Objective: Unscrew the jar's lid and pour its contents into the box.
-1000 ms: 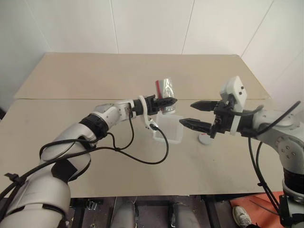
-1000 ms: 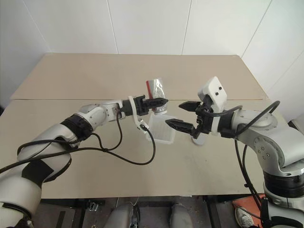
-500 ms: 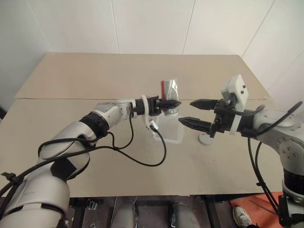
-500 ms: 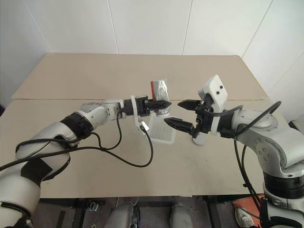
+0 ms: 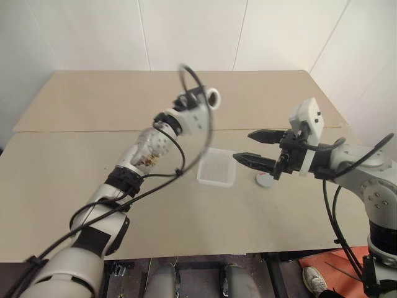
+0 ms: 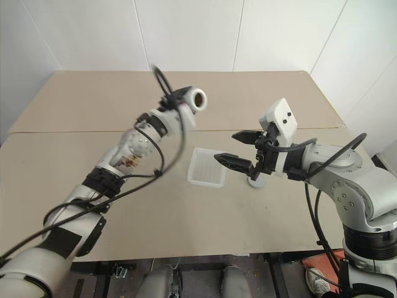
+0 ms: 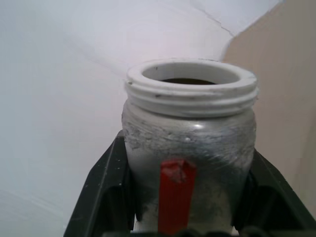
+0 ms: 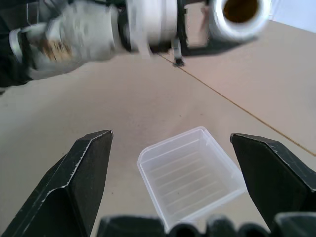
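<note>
The left claw (image 7: 187,207) is clamped on the jar (image 7: 190,148), raised high above the middle of the bench (image 5: 93,205) with its lidless mouth open. The right claw (image 5: 253,147) hangs wide open and empty just right of the box (image 5: 216,167), which lies flat mid-bench. The lid (image 5: 265,180) rests on the bench under that claw.

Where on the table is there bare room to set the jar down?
Bare table lies beyond the seam and left of the box. Crowded: box, lid and open right gripper. Left gripper holds the jar.
</note>
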Robot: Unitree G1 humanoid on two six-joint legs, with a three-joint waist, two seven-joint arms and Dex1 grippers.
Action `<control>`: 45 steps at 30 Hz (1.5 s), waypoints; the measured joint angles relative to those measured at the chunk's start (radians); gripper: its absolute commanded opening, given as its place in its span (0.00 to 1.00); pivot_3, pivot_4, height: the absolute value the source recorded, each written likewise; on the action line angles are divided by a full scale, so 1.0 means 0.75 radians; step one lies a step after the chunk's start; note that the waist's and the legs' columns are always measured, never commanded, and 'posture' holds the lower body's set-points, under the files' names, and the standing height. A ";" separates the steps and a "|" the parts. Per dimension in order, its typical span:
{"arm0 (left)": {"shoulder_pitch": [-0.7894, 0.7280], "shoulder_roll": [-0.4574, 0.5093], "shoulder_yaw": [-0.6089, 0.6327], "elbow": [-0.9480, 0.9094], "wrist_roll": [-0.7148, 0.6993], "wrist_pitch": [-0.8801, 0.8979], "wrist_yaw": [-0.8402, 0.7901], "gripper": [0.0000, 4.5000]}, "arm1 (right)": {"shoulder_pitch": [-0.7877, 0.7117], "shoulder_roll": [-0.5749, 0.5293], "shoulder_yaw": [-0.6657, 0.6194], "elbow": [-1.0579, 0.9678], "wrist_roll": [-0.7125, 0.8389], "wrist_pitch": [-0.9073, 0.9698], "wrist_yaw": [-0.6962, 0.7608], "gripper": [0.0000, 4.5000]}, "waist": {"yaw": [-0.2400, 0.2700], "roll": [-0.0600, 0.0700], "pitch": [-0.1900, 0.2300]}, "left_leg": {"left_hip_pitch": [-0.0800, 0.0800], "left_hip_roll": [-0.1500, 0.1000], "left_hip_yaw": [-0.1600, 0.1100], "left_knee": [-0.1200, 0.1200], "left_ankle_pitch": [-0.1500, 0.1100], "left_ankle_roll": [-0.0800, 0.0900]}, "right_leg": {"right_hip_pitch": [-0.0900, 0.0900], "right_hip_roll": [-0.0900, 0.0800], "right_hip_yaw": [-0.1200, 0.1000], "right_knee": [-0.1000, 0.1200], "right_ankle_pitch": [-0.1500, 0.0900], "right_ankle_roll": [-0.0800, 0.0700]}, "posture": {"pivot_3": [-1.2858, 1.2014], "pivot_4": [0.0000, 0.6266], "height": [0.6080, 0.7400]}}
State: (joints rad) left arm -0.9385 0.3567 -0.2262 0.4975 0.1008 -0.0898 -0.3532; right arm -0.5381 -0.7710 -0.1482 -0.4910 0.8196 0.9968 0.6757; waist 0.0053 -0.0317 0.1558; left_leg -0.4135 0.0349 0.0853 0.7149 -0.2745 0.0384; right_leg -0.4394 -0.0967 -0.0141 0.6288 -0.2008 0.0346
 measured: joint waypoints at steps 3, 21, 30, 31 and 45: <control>0.052 -0.034 0.190 -0.118 -0.307 0.361 -0.159 0.44 | 0.001 0.000 -0.001 0.001 0.013 0.000 0.001 0.99 | -0.007 0.000 0.000 | 0.002 0.000 -0.004 -0.001 0.000 0.000 | 0.001 0.001 0.001 0.000 0.000 0.000 | 0.52 0.24 1.00; 0.312 -0.142 0.478 -0.365 -0.620 0.690 -0.149 0.44 | -0.004 -0.004 0.000 0.003 0.036 0.000 0.004 0.99 | 0.008 0.000 0.000 | 0.007 -0.001 -0.009 -0.001 0.000 0.000 | 0.006 0.001 0.002 -0.003 0.000 0.000 | 0.52 0.24 1.00; 0.340 -0.198 0.486 -0.418 -0.598 0.453 -0.142 0.44 | -0.007 -0.027 0.000 -0.002 0.036 0.000 0.027 0.99 | 0.006 0.000 0.000 | 0.007 -0.002 -0.009 -0.003 -0.001 0.001 | 0.007 0.000 0.003 -0.004 0.000 0.000 | 0.52 0.24 1.00; 0.350 -0.198 0.465 -0.423 -0.580 0.438 -0.145 0.44 | -0.007 -0.027 0.001 -0.002 0.036 -0.001 0.028 0.99 | 0.008 0.000 0.000 | 0.008 -0.002 -0.009 -0.003 -0.001 0.001 | 0.007 0.000 0.002 -0.004 0.000 0.000 | 0.52 0.24 1.00; 0.413 -0.016 0.183 -0.297 -0.103 0.138 0.007 0.44 | -0.005 -0.027 0.009 -0.010 0.035 -0.005 0.044 0.99 | 0.009 0.000 0.000 | 0.010 -0.002 -0.009 -0.004 -0.001 0.002 | 0.009 0.001 0.002 -0.006 0.000 0.000 | 0.52 0.24 1.00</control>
State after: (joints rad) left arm -0.6288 0.3450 -0.0887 0.2748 0.0237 0.0139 -0.3481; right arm -0.5421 -0.7912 -0.1415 -0.4987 0.8455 0.9931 0.7086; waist 0.0119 -0.0317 0.1558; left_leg -0.4059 0.0337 0.0786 0.7119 -0.2752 0.0396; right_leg -0.4324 -0.0962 -0.0127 0.6243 -0.2006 0.0344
